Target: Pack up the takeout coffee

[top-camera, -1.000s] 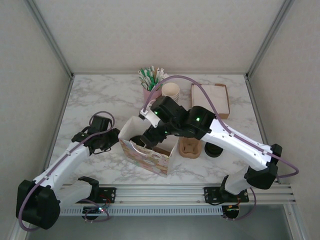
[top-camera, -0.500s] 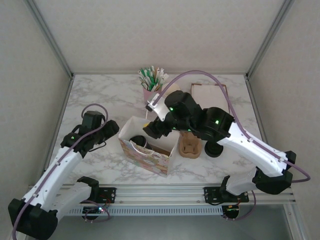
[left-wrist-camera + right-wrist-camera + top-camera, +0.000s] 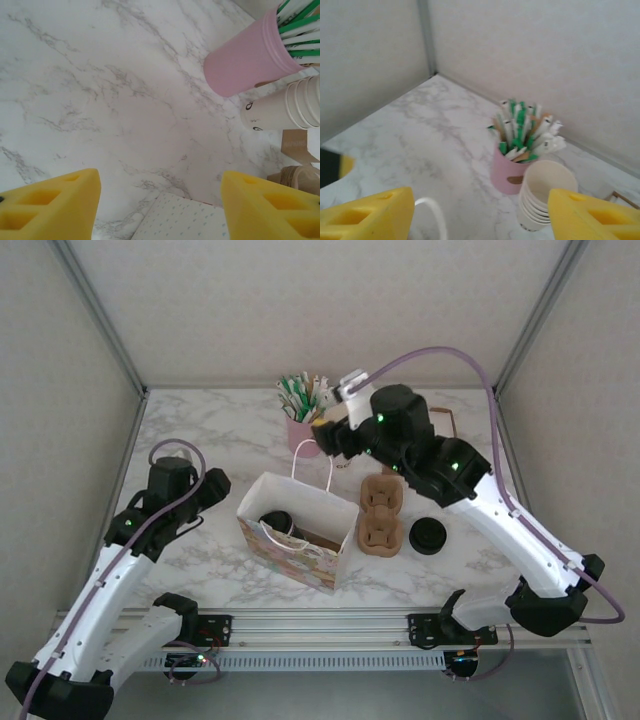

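The takeout coffee stands inside the open patterned paper bag; its black lid shows from above. My right gripper hangs open and empty high over the bag, short of the pink straw cup. In the right wrist view its yellow fingers frame that cup with nothing between them. My left gripper is open and empty, a short way left of the bag. Its wrist view shows the gripper over bare marble, with the bag's dotted edge just below.
A pink cup of straws and a stack of cream cups stand at the back. A cardboard cup carrier lies right of the bag, and a loose black lid beyond it. A brown box sits back right.
My right gripper has risen out of the bag and moved back toward the straw cup. My left gripper has come away from the bag's left edge and opened wider.
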You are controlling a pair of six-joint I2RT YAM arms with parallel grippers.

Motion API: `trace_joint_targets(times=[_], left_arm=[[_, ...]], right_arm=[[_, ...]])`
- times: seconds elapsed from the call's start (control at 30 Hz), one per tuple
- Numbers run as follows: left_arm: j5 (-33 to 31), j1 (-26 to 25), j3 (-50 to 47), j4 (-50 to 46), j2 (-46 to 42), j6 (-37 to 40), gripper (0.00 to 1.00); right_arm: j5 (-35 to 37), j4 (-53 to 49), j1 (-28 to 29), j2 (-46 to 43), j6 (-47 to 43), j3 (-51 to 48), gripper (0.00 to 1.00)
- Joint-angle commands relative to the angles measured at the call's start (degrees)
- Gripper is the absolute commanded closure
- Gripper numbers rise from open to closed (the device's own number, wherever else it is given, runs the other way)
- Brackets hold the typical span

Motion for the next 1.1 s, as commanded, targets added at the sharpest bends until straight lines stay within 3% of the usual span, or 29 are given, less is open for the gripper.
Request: trace_joint_targets(times=[0.0, 0.23, 0.5, 0.87, 1.07], left_arm=[[-1.44, -0.02, 3.29, -0.99, 0.17, 2.49, 0.35], [0.57, -0.01, 6.53, -2.79, 2.39, 4.19, 0.38], [5.83, -0.02, 7.99, -2.94, 4.47, 5.31, 0.44], [9.29, -0.07, 8.08, -3.37, 5.59, 7.53, 0.45], [9.58, -0.05, 7.91, -3.36, 6.66, 7.61, 0.44]], right_arm=[[-3.64, 3.67, -5.91, 2.06, 4.89, 0.96, 0.36], [-17.04, 4.72, -17.01, 10.70, 11.08, 4.12, 0.61], [-28.10, -3.44, -18.97, 27.35, 2.17, 21.60, 0.82], [-37.01, -16.75, -19.14, 50.12, -9.61, 49.56, 0.73], [-37.49, -16.50, -19.15, 53.91, -9.54, 50.84, 0.69]])
